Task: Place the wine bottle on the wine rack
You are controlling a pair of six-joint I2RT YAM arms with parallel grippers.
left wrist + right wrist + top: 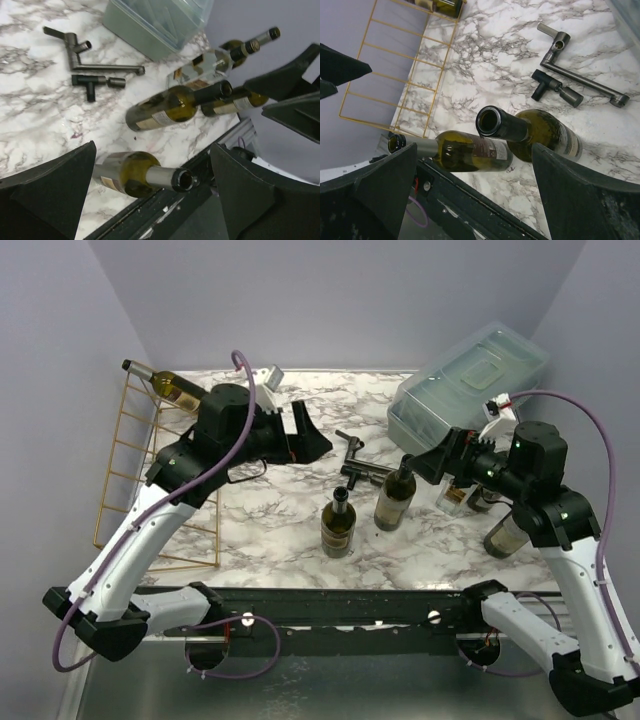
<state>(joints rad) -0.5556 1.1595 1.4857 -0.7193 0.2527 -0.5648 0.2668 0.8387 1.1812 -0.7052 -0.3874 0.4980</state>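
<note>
Left hand [308,433] and right hand [420,466] gape empty; the right could topple the upright wine bottle [393,506] beside it.

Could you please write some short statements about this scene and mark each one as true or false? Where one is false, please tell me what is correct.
1. A wine bottle lies on top of the gold wine rack. True.
2. Both pincers are shut on bottles. False: the left pincer and the right pincer are open and hold nothing.
3. Two bottles stand upright near the middle of the table. True: the nearer upright bottle and the farther upright bottle.
4. The grey plastic box stands on the left, beside the rack. False: the grey plastic box is at the far right corner.
5. The dark metal parts lie inside the box. False: the dark metal parts lie on the marble table.
</note>
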